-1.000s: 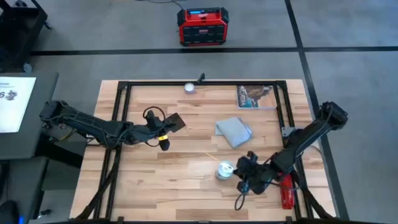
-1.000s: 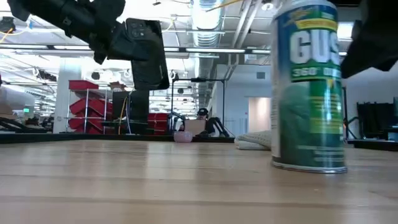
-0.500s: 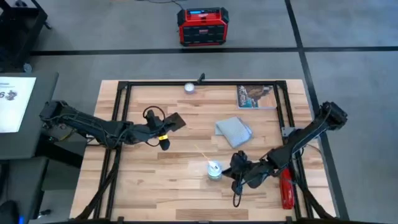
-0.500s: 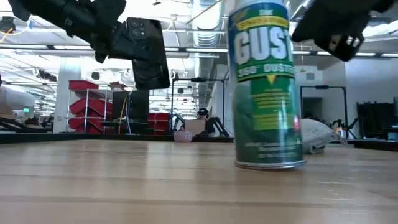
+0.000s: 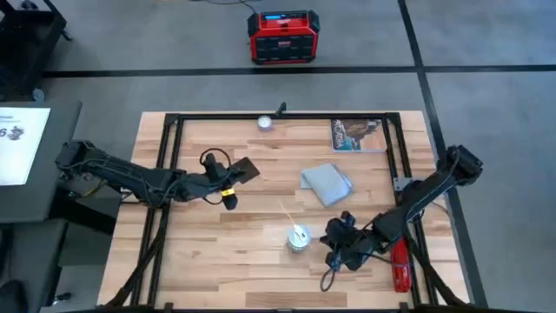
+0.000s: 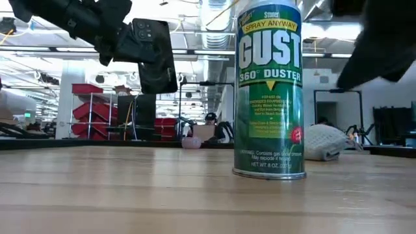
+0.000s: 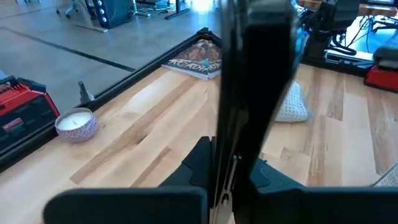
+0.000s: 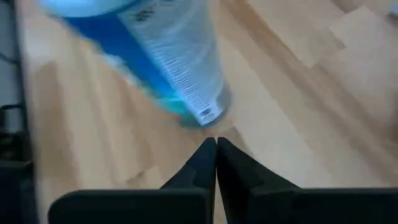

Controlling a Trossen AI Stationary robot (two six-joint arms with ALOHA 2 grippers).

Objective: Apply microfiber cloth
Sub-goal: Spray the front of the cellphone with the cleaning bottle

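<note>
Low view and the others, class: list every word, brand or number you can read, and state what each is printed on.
"SPRAY ANYWAY", "GUST", "360° DUSTER": on the green duster can, low view.
Smaller print lower on that can: too small to read.
Title on the picture card: too blurred to read in the left wrist view, too small in the high view.
Print on the can in the right wrist view: blurred, unreadable.
Sheet on the side desk: "6", high view; the rest not readable.

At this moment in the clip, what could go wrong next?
The tall green duster can stands upright just beside the shut right gripper; a swing toward the pale grey-blue microfiber cloth could topple it. The left gripper holds the black rectangular phone edge-on above the table; a slip would probably drop it.
</note>
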